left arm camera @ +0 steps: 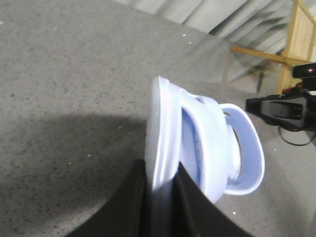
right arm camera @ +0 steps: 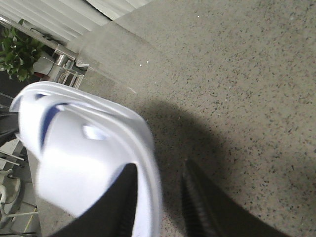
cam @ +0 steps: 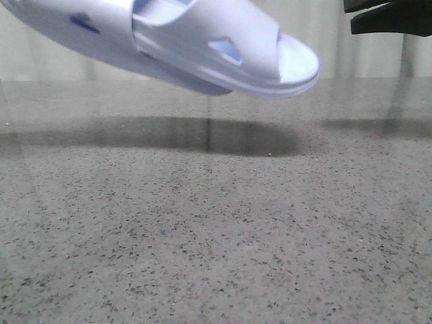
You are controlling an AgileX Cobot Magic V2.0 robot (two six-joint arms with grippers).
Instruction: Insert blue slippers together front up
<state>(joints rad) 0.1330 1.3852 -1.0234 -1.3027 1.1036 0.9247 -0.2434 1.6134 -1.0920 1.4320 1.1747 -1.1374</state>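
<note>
The two blue slippers [cam: 202,47] are pale blue-white foam slides, one pushed inside the other, toes to the right. They hang in the air above the grey speckled table [cam: 216,236]. My left gripper [left arm camera: 161,166] is shut on the sole edge of the outer slipper [left arm camera: 163,128]; the inner one [left arm camera: 217,148] sits under its strap. This gripper is out of the front view. My right gripper [right arm camera: 160,164] is open, with the blurred slippers [right arm camera: 79,153] beside one finger. It shows at the front view's top right [cam: 349,18], apart from the toes.
The slippers cast a dark shadow [cam: 202,135] on the table. A wooden frame [left arm camera: 291,44] and pale ribbed panels stand beyond the table. A green plant [right arm camera: 19,54] and metal stands are off the table's edge.
</note>
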